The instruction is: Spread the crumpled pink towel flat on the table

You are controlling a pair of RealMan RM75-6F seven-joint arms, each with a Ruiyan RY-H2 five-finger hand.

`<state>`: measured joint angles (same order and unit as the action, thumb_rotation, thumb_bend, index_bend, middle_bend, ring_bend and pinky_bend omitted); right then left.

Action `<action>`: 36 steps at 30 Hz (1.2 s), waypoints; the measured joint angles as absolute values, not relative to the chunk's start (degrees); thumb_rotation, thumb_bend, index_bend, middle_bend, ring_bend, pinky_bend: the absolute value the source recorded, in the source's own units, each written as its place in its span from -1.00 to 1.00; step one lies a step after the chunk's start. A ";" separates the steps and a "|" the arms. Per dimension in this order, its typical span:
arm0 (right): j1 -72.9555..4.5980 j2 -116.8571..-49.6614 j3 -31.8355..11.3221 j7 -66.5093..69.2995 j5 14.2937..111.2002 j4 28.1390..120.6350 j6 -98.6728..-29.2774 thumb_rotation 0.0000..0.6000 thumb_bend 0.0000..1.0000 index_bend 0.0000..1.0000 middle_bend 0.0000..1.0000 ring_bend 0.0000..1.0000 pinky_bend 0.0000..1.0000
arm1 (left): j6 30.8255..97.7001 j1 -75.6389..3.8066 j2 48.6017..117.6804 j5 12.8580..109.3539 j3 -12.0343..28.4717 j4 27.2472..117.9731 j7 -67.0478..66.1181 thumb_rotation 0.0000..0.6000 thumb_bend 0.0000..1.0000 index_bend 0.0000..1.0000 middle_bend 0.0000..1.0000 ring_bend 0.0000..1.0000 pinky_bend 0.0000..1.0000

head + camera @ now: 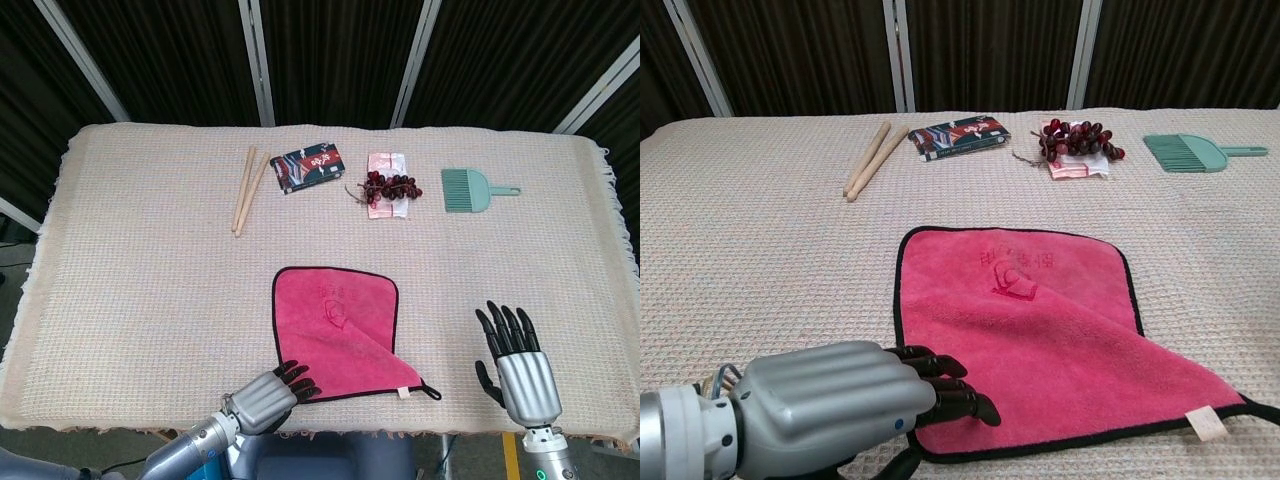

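Note:
The pink towel (335,330) with black edging lies on the woven table cover near the front edge, also filling the chest view as the pink towel (1025,320). A diagonal fold runs across its right half down to the white label at the near right corner. My left hand (264,401) has its fingertips (958,389) lying on the towel's near left corner, which is not lifted; the thumb shows apart below the edge. My right hand (519,369) hovers to the right of the towel, fingers spread, holding nothing; the chest view does not show it.
Along the far side lie a pair of wooden drumsticks (248,188), a dark printed packet (311,167), red grapes (391,187) on a pink wrapper and a green hand brush (471,190). The table's front edge (400,434) runs just below the towel.

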<state>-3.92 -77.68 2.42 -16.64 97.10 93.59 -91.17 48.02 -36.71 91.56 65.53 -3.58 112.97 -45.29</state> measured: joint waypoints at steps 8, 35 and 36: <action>-3.64 -77.74 2.36 -16.28 97.39 93.79 -90.74 1.00 -0.16 -1.00 -1.00 -1.00 -1.00 | 48.92 -37.74 92.54 63.06 -6.14 111.87 -45.81 1.00 0.54 -0.76 -0.74 -1.00 -0.88; -2.98 -78.33 2.03 -15.76 98.21 93.57 -90.17 1.00 -0.16 -1.00 -1.00 -1.00 -1.00 | 52.23 -35.40 87.15 71.04 -13.57 112.91 -38.09 1.00 0.54 -0.76 -0.74 -1.00 -0.88; -2.98 -78.37 2.00 -15.81 98.23 93.58 -90.10 1.00 -0.16 -1.00 -1.00 -1.00 -1.00 | 52.32 -35.26 86.97 71.49 -13.76 112.93 -37.77 1.00 0.54 -0.76 -0.74 -1.00 -0.88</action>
<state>-2.98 -78.37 2.00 -15.81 98.23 93.58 -90.10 52.32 -35.26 86.97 71.49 -13.76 112.93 -37.77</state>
